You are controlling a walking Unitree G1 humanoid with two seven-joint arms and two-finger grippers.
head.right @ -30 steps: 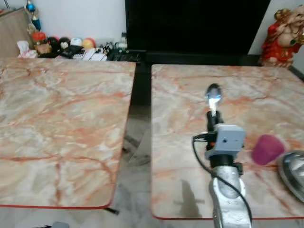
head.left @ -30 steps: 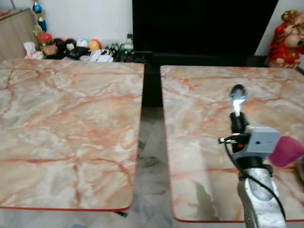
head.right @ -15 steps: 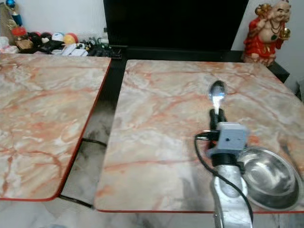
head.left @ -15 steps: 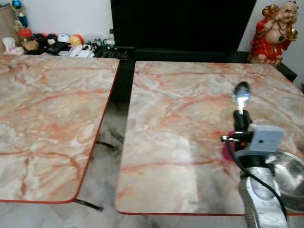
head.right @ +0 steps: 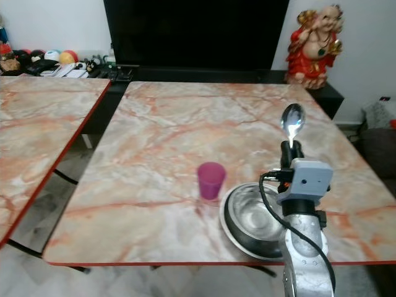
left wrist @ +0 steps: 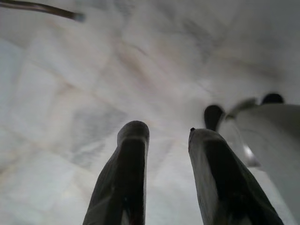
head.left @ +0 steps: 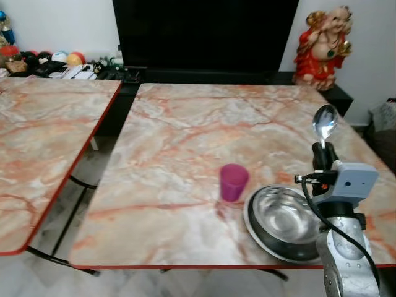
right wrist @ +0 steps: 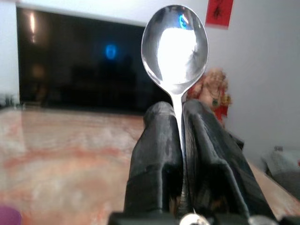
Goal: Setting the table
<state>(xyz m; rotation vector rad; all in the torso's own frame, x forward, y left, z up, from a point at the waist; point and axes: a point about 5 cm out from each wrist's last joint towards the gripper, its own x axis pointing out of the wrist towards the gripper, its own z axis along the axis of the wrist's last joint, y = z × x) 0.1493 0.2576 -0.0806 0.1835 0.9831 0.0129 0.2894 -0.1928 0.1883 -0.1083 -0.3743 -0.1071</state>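
My right gripper (head.left: pixel 324 153) is shut on a silver spoon (head.left: pixel 325 122), held upright with its bowl up, above the right part of the marble table (head.left: pixel 185 136). In the right wrist view the spoon (right wrist: pixel 176 51) stands clamped between the black fingers (right wrist: pixel 154 159). A steel bowl (head.left: pixel 281 219) sits on the table just left of my right arm, near the front edge. A purple cup (head.left: pixel 233 182) stands upright left of the bowl. My left gripper (left wrist: pixel 166 140) hangs open over pale floor tiles.
A second marble table (head.left: pixel 43 136) stands at the left, with a gap of floor between the two. Behind the tables are a black screen (head.left: pixel 204 34), a red figurine (head.left: pixel 322 46) at the back right, and small clutter (head.left: pixel 55 62) at the back left.
The camera has turned right, so the tables slid left in view and the purple cup and steel bowl came fully into sight. The right gripper keeps the spoon upright.
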